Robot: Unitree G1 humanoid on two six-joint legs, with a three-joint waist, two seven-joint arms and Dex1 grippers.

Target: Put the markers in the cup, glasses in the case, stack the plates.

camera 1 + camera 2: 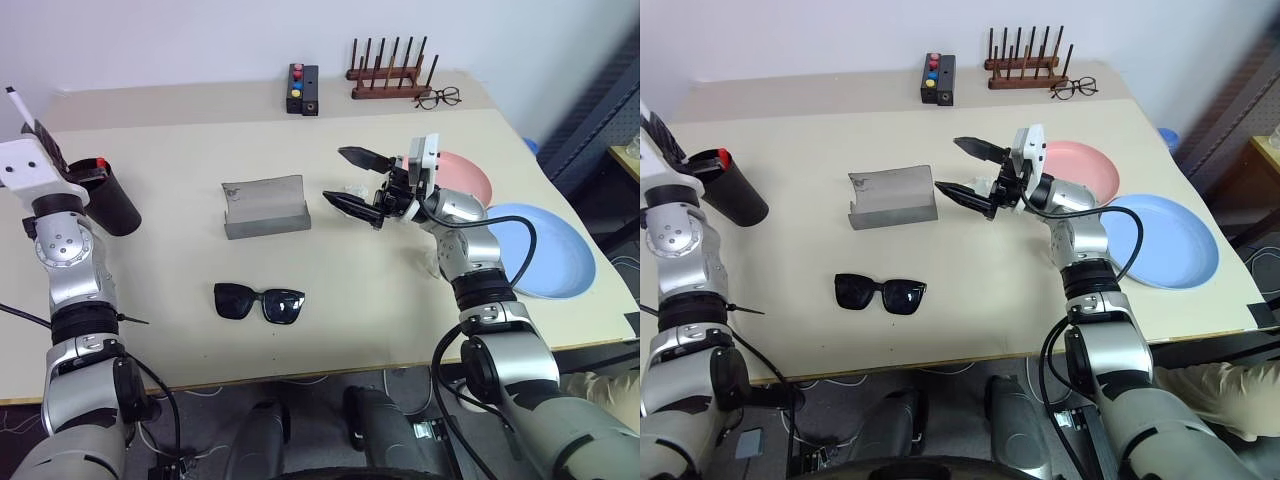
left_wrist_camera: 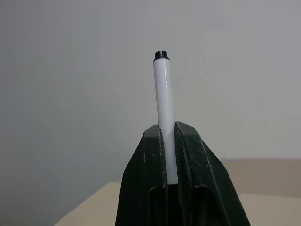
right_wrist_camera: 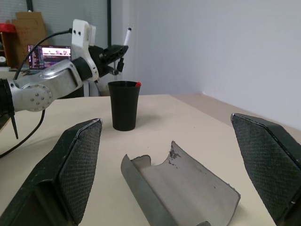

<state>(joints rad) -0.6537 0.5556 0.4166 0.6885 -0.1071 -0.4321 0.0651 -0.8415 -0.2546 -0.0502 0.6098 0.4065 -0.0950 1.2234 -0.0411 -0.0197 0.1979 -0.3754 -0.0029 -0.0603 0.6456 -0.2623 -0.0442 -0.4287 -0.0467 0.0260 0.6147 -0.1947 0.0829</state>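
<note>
My left gripper (image 2: 168, 129) is shut on the white marker (image 2: 164, 108), which sticks up past its fingers. It hangs above and just left of the dark cup (image 1: 112, 198) at the table's left. A red-capped marker (image 1: 100, 162) stands in the cup. The grey case (image 1: 265, 207) lies open mid-table. My right gripper (image 1: 338, 176) hovers open just right of the case, holding nothing. The black sunglasses (image 1: 259, 302) lie in front of the case. The pink plate (image 1: 468, 176) and the blue plate (image 1: 548, 252) sit side by side at the right, unstacked.
At the table's back stand a black box with coloured buttons (image 1: 302, 88) and a wooden peg rack (image 1: 388, 76). Wire-rimmed clear eyeglasses (image 1: 438, 97) lie beside the rack. The blue plate lies near the table's right edge.
</note>
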